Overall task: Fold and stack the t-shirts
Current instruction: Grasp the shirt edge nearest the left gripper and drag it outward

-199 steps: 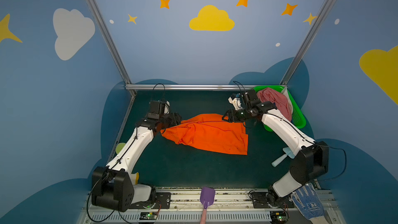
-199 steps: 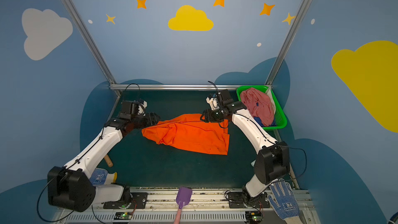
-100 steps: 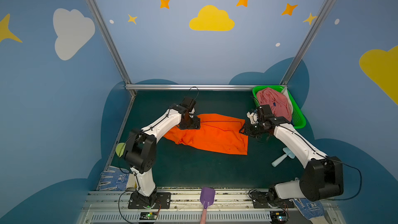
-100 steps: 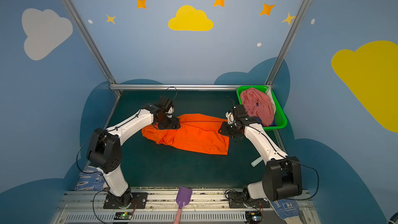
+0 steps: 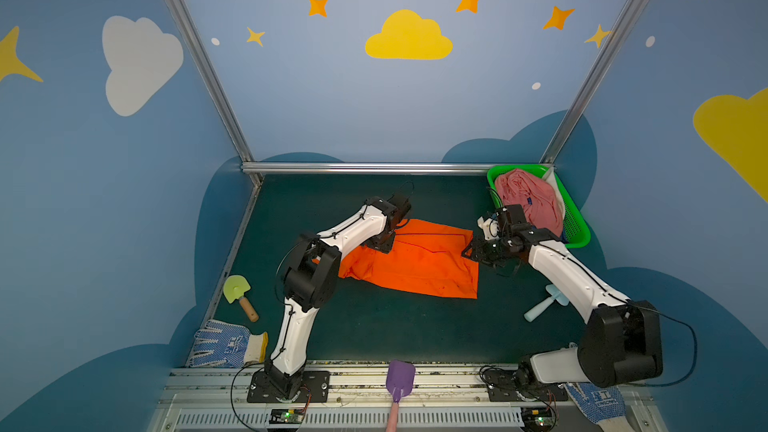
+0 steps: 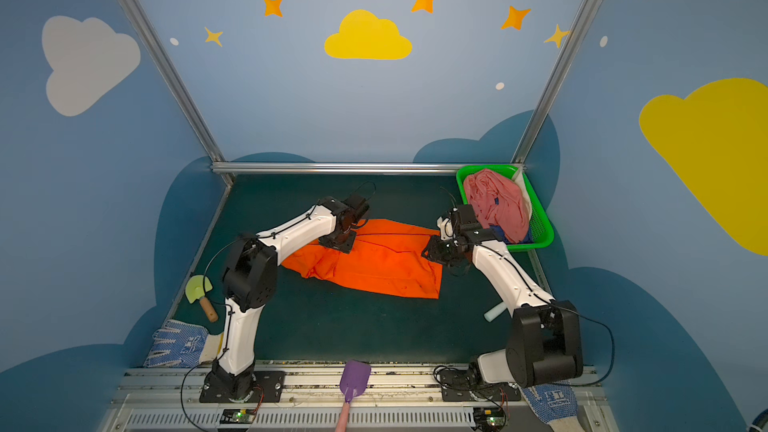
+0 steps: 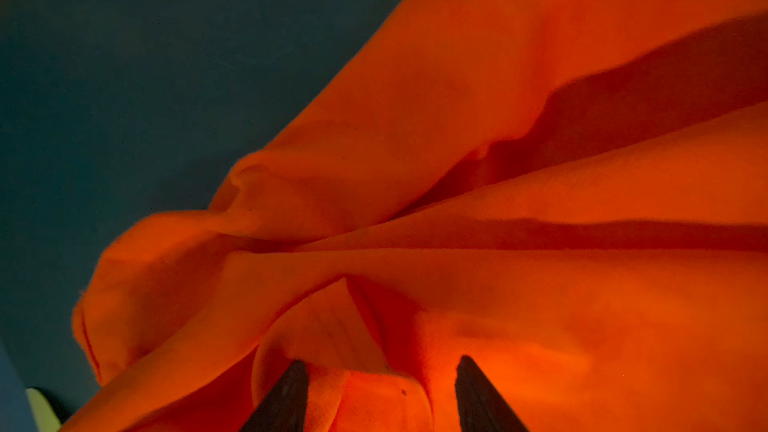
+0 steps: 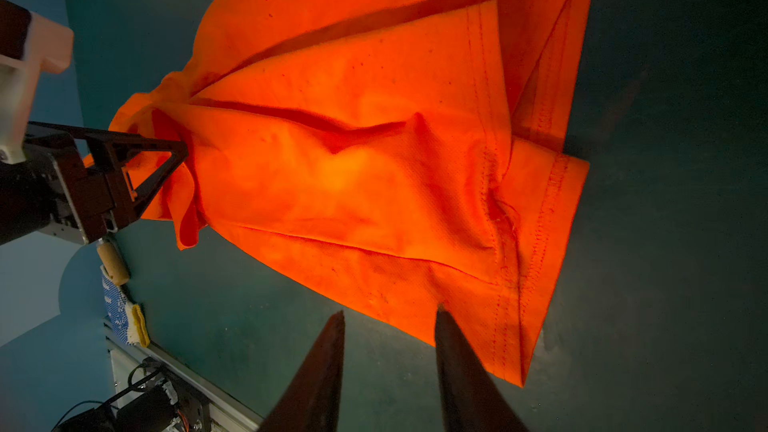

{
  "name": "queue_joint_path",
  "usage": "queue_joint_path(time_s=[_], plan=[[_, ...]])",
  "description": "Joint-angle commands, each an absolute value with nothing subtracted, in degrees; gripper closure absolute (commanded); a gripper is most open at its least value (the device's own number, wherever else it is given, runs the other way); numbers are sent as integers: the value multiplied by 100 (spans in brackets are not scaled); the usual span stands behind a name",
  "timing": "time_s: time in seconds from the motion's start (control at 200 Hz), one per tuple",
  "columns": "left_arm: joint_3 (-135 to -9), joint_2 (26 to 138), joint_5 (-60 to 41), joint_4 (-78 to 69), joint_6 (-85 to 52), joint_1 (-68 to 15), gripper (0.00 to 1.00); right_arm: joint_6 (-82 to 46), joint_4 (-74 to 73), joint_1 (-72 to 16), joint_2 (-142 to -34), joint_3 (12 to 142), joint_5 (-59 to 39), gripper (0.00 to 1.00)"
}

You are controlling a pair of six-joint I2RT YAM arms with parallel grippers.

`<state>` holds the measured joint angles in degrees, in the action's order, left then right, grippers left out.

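Note:
The orange t-shirt lies roughly folded on the dark green mat in both top views. My left gripper is down on its far left part. In the left wrist view its fingers stand apart with a hump of orange cloth between them, so the left gripper is open. My right gripper is open at the shirt's right edge, with one fingertip over the hem and only mat between the fingers. A pink t-shirt fills the green basket, with dark blue cloth under it.
A yellow-green trowel and a blue-dotted glove lie at the front left. A purple shovel rests on the front rail. A pale blue tool lies under the right arm. Another glove sits at the front right.
A second ago both grippers were at the shirt's far corners. The left one has moved right onto the cloth, and the right one has come nearer along the right edge.

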<state>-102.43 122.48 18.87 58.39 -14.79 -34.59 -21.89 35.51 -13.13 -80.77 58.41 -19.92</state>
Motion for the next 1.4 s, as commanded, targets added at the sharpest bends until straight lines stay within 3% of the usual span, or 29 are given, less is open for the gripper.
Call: queue_joint_path(time_s=[0.0,0.175,0.365,0.531,0.771,1.111,1.397], plan=[[-10478,12415,2571,6239,-1473,-3463,47,-2262,3418,-1288,-8003,5761,-2109,62],[-10583,12454,2902,6202,-1487,-3461,58,-2306,3351,-1279,-8006,5730,-2200,62],[-10799,12520,3123,6350,-1482,-3419,84,-2335,3302,-1283,-7956,5739,-2338,63],[-10854,12197,3146,6405,-1521,-3377,95,-2332,3338,-1282,-7959,5700,-2338,63],[-10606,11088,3111,6403,-1519,-3133,95,-2317,3512,-1277,-7892,5525,-2209,63],[-9317,9105,2172,5793,-1753,-2357,95,-2340,3551,-1280,-7778,5314,-2171,63],[-8062,7900,1562,4848,-1851,-2250,95,-2355,3704,-1282,-7820,5094,-1991,66]])
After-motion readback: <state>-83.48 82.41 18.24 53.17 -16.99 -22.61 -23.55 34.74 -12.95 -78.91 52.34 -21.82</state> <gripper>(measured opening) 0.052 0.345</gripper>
